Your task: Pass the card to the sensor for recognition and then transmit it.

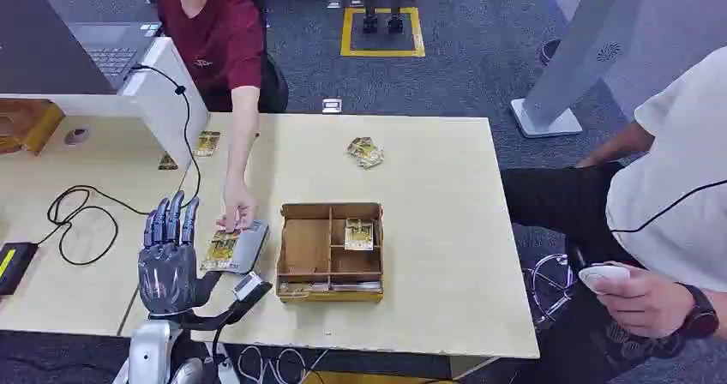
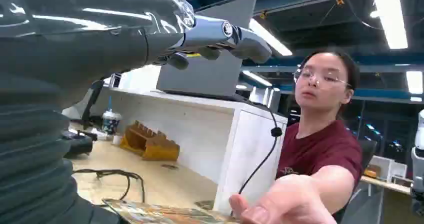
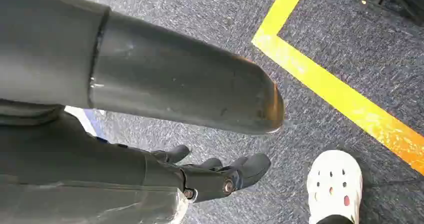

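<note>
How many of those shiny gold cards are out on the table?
5 spots, though stacks may hide more: one held above the grey sensor pad, one in the wooden compartment box, a loose pile at the far edge, and two by the white partition.

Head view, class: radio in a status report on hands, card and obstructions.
Left hand open, raised beside the sensor. Right hand empty, hanging over the floor. Card held above the sensor. Person's hand on the card, in the way.

No legible text, label, brand or number anywhere.
</note>
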